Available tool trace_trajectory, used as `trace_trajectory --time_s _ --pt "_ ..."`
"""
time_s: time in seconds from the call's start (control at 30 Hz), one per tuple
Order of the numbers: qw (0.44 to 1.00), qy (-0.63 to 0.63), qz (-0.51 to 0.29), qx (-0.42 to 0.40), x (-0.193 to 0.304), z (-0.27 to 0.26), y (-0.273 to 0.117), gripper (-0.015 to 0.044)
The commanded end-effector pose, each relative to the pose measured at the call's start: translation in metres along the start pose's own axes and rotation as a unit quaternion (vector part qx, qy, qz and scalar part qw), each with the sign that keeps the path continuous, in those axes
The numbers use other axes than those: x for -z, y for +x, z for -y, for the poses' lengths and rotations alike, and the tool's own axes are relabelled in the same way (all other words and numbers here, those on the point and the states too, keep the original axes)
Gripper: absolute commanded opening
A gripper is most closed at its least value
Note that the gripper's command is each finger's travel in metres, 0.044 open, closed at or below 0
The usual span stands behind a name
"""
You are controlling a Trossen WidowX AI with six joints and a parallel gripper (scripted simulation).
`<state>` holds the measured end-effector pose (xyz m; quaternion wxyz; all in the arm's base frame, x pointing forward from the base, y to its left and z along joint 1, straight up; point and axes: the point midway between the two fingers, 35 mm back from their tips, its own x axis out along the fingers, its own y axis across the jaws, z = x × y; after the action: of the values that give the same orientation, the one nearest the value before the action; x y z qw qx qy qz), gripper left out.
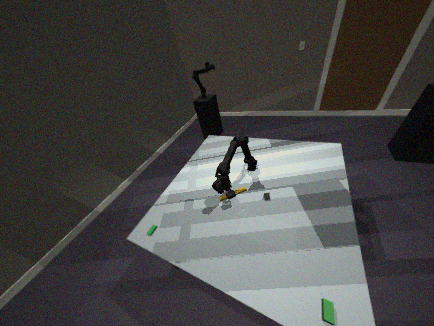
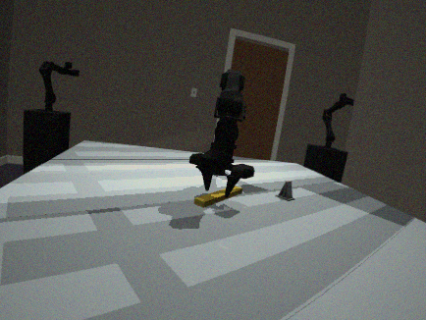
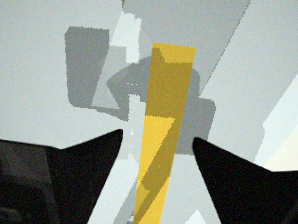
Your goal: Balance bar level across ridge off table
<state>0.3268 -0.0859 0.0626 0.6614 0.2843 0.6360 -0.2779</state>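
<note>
The yellow bar [image 1: 239,191] [image 2: 208,198] [image 3: 167,80] lies flat on the grey-patterned table [image 1: 280,260] [image 2: 245,245]. My gripper [image 1: 226,193] [image 2: 218,190] [image 3: 158,138] is open and points straight down. It is low over the bar, with one finger on each side of it; in the wrist view the bar runs lengthwise between the two dark fingers with a gap on both sides. The ridge [image 1: 266,196] [image 2: 286,190], a small dark grey wedge, stands upright on the table to the right of the bar, apart from it.
Two flat green blocks lie on the table, one at the left edge [image 1: 151,230] and one at the near right corner [image 1: 327,311]. Dark pedestals with idle arms stand beyond the table, one [image 1: 207,115] [image 2: 46,137] on the left and one [image 2: 325,159] on the right.
</note>
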Motion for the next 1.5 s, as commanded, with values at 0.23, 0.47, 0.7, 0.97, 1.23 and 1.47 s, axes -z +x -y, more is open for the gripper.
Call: trace_trajectory --time_s 0.23,0.47,0.7,0.97,1.23,1.47 --pt "1.0 0.003 -0.003 0.004 0.002 0.002 0.014 0.0315" --pt "1.0 0.003 -0.003 0.004 0.002 0.002 0.014 0.0315" --pt "1.0 0.0 -0.003 0.002 0.002 0.001 0.013 0.0289" --pt "1.0 0.0 -0.003 0.002 0.002 0.001 0.013 0.0118" --pt "1.0 0.0 -0.003 0.002 0.001 0.001 0.009 0.0006" --pt "1.0 0.001 -0.003 0.002 -0.001 -0.001 -0.008 0.0"
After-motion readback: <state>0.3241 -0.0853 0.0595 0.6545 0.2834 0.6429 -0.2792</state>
